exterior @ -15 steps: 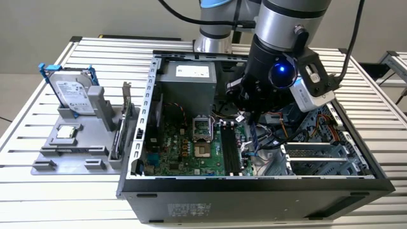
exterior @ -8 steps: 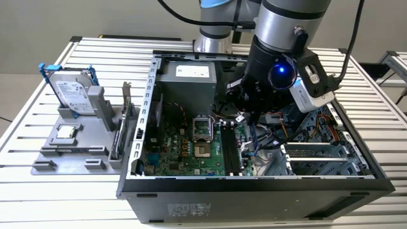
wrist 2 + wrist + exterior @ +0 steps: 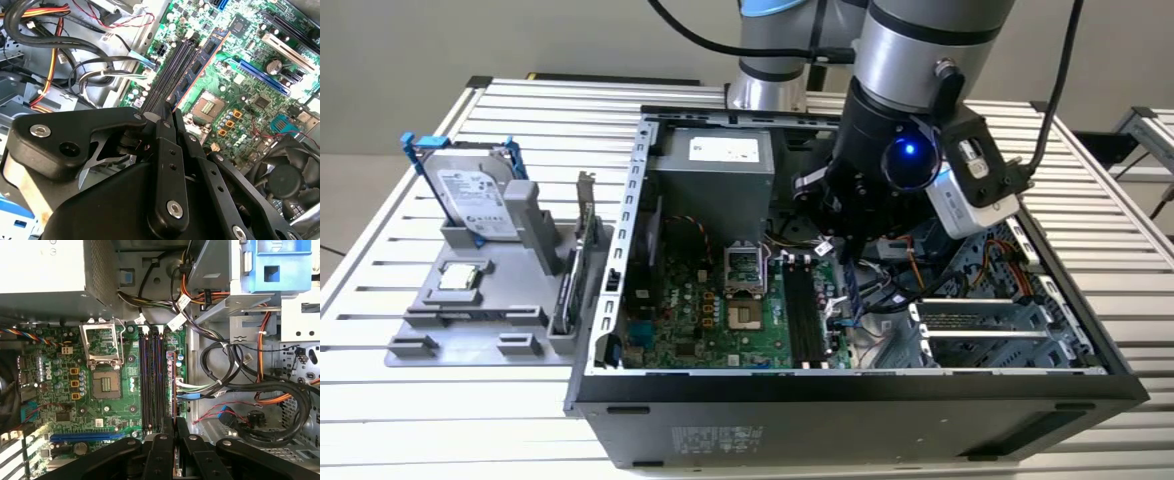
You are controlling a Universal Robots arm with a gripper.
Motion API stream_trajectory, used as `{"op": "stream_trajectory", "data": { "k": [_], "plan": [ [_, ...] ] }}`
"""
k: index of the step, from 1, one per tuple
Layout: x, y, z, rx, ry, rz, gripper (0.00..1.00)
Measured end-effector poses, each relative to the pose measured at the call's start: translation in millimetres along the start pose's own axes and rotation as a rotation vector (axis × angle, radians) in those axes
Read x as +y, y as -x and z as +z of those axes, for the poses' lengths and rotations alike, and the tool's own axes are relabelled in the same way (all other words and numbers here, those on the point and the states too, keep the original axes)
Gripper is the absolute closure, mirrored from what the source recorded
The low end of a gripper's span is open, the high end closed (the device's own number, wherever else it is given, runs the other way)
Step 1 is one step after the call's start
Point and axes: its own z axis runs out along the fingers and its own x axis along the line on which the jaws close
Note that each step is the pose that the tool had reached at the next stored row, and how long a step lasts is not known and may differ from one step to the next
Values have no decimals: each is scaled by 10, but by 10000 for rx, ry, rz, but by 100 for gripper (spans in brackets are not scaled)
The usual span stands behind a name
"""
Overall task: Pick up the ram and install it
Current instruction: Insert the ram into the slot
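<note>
The ram (image 3: 206,60) — a thin, dark blue board with an orange edge in the second wrist view — is seen at upper centre of the frame, clenched edge-on in the gripper (image 3: 173,427) beside the black slots (image 3: 152,380). For a good seating, the board should be kept upright and lined up along one slot. The motherboard (image 3: 107,410) is green and densely studded; glossy cables (image 3: 240,370) lie coiled nearby.

Arm (image 3: 907,60) reaching down, tool (image 3: 173,426) fingers pressed nearly together, pointing downward.
</note>
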Motion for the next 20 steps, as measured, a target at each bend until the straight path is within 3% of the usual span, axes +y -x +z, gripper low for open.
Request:
{"op": "stream_trajectory", "data": {
  "k": [20],
  "plan": [
    [1, -1, 30, -7, 6, 0, 100]
  ]
}}
